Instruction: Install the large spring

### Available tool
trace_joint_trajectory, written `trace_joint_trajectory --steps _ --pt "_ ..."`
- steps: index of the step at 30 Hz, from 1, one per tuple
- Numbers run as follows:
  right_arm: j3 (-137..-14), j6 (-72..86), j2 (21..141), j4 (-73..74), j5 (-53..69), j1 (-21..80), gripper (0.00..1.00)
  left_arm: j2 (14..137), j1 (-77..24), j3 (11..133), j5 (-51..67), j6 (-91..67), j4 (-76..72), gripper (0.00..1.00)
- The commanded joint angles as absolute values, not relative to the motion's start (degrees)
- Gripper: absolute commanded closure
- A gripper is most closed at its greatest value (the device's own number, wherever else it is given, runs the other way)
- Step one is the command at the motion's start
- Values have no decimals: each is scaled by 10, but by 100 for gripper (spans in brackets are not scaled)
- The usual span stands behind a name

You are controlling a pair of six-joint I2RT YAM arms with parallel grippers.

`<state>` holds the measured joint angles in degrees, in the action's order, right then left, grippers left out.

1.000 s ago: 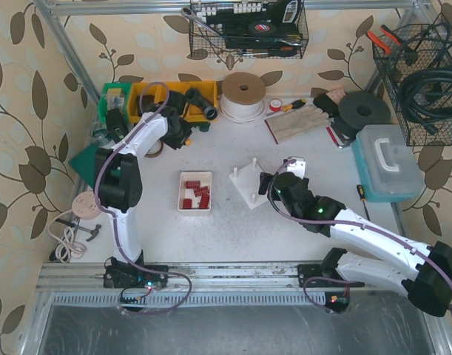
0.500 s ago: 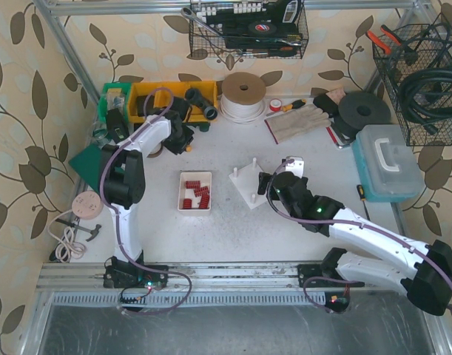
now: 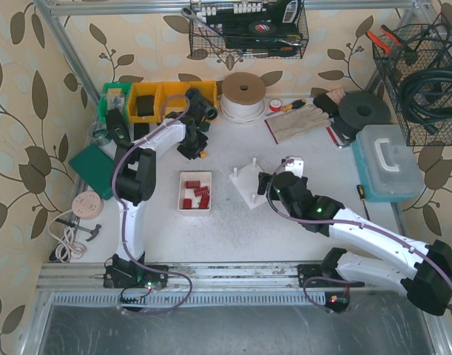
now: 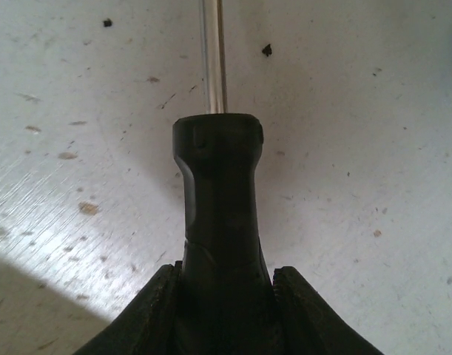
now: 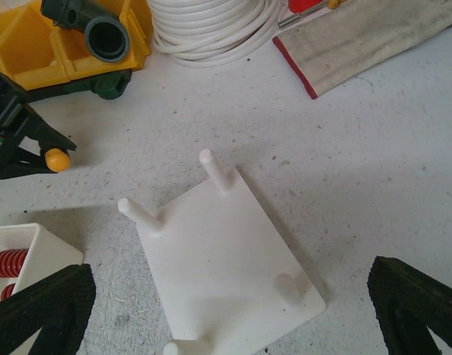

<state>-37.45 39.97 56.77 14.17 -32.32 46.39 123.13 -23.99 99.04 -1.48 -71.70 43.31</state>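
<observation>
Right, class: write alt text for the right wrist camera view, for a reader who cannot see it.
A white square plate with a peg at each corner lies on the table, between the black fingertips of the open right end effector. A tray of red springs sits at the left edge; yellow bins and a white coil lie behind.

Nothing here can be read from where I stand. At twelve o'clock, the black case (image 3: 259, 18) in the hanging wire basket (image 3: 303, 37) bears a round red-and-white emblem and some pale print, all too small to make out. The bins, the toolbox and the tape rolls show no legible lettering, and both wrist views show none either.
</observation>
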Motion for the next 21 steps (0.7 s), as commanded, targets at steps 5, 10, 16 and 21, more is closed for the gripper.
trace_joint_trajectory --steps 5,10,16,21 --pt "-382 390 563 132 -316 468 1 1281 -237 1048 -1 -712 445 100" --pt "-384 387 567 131 -312 468 1 1301 -237 1080 11 -699 456 97" --pt "-388 384 570 131 -295 467 1 1290 -236 1071 13 -693 450 52" --pt "-390 380 573 131 -283 467 1 1283 -236 1074 23 -690 446 34"
